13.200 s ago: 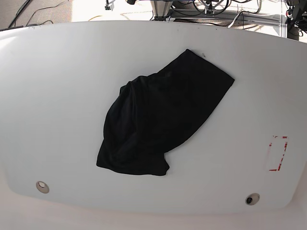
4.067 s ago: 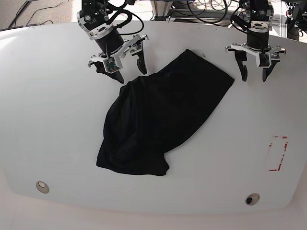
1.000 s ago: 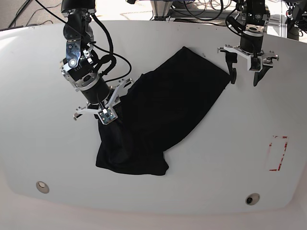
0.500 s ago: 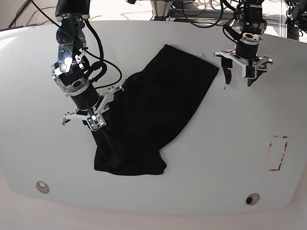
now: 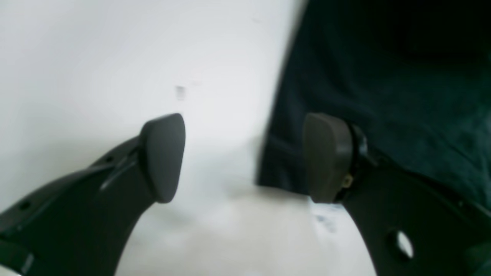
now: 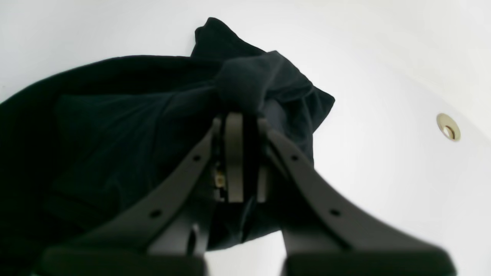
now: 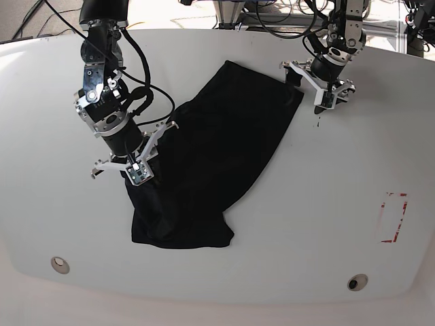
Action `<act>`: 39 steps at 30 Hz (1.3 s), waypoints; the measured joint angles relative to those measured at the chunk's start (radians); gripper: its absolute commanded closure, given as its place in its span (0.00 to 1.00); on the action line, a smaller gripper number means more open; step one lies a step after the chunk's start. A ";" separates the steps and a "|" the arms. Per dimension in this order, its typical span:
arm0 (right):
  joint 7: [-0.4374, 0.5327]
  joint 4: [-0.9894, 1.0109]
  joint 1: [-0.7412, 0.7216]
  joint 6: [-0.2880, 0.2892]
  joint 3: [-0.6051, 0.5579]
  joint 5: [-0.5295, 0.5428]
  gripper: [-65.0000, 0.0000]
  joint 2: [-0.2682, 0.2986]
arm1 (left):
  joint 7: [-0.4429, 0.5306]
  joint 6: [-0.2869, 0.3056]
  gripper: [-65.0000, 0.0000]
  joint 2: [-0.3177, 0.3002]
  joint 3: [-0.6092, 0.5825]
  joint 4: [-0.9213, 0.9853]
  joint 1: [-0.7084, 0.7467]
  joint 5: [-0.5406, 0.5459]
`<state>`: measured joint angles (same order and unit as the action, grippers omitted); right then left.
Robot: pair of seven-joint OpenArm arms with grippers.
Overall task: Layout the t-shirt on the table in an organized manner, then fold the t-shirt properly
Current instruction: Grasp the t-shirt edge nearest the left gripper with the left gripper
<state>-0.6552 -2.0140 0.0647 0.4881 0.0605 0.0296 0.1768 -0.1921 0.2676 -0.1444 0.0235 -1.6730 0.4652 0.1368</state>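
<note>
The wide glossy white table carries the large plain black fabric t-shirt, lying rumpled in a long diagonal band between the two arms. The right tool is clamped shut on a bunched fold of the shirt's edge. The left tool stands spread wide, one finger over bare table, the other apparently over the shirt's corner.

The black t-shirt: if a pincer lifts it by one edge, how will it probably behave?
The t-shirt probably goes limp: it bunches in folds where the right pincer pinches it. It likely slides easily on the glossy table. The trailing part would probably drag, not lift.
</note>
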 measured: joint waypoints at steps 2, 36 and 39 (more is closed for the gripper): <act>0.002 0.000 0.000 0.003 -0.002 0.000 1.00 -0.002 | -0.002 0.003 0.30 0.000 -0.024 0.003 0.000 0.000; 0.000 0.001 0.000 0.002 0.004 0.000 1.00 -0.005 | -0.076 0.003 0.81 -0.018 -0.078 0.070 -0.072 0.055; 0.000 0.001 0.000 0.002 0.004 0.000 1.00 -0.005 | -0.116 0.003 0.81 -0.018 -0.078 0.050 -0.069 0.087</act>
<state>-0.6556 -2.0132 0.0647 0.4900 0.0647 0.0296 0.1719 -0.3077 0.2707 -0.1627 -0.0544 -1.6226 0.3962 0.2234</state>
